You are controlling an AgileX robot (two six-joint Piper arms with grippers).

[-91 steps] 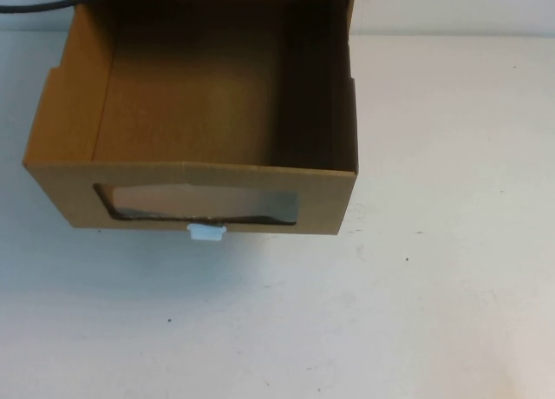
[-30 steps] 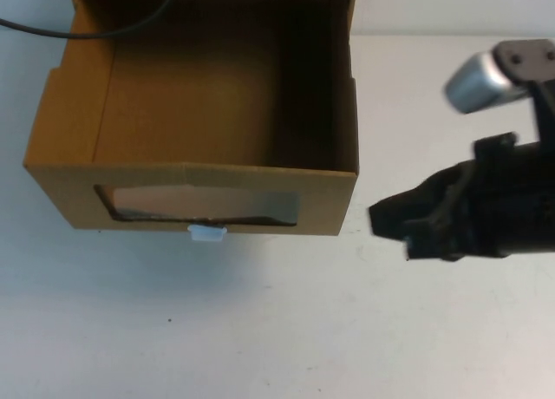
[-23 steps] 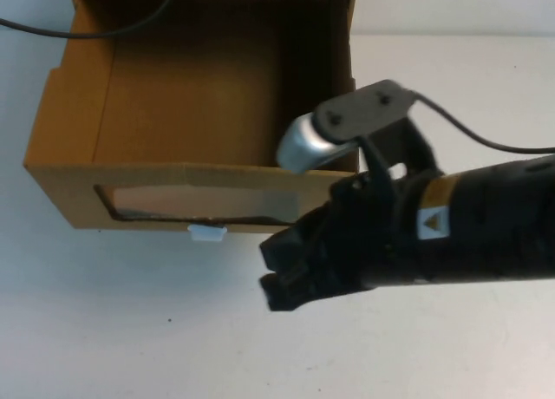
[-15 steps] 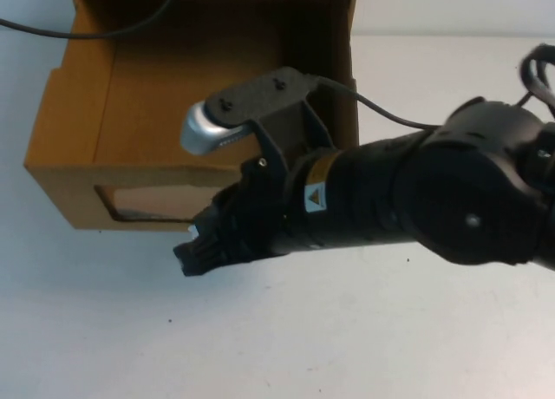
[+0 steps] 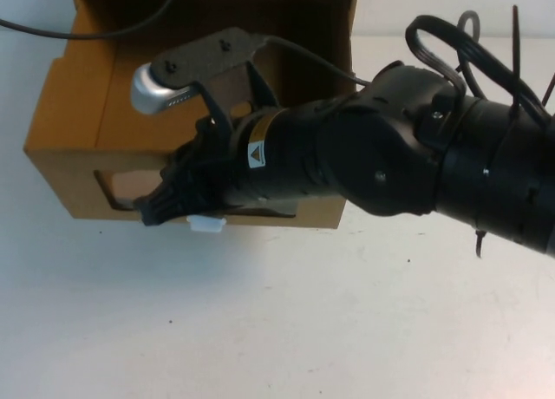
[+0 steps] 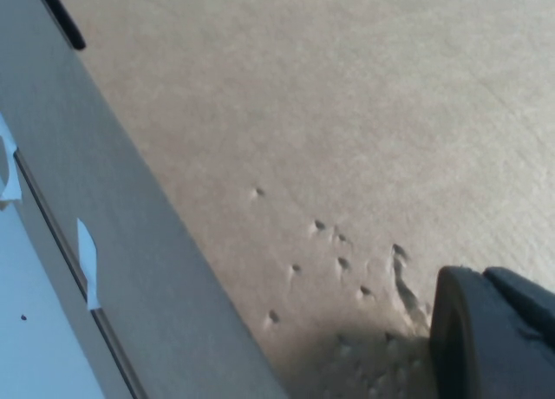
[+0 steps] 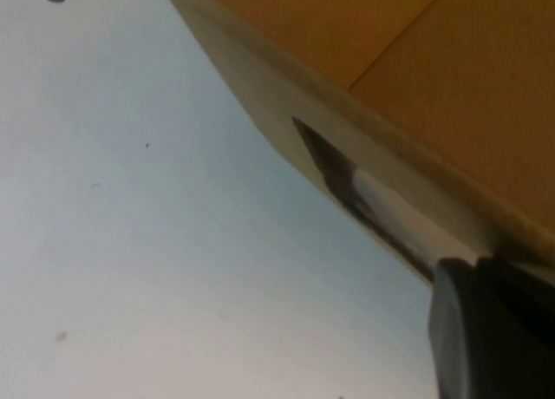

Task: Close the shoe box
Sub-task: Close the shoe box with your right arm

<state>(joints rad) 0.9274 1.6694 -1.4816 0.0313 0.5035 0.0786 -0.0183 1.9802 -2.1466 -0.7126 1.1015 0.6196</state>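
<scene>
Pressing against the front panel over the window, the right gripper [image 5: 156,210] has advanced leftward from its position half a second ago, below the panel near the white pull tab [image 5: 206,225]; its jaw opening cannot be told. The shoe box [image 5: 65,121] sits open at the table's [image 5: 277,330] far left, unmoved. The left gripper [image 6: 494,330] lies close against cardboard, its jaw state likewise hidden.
</scene>
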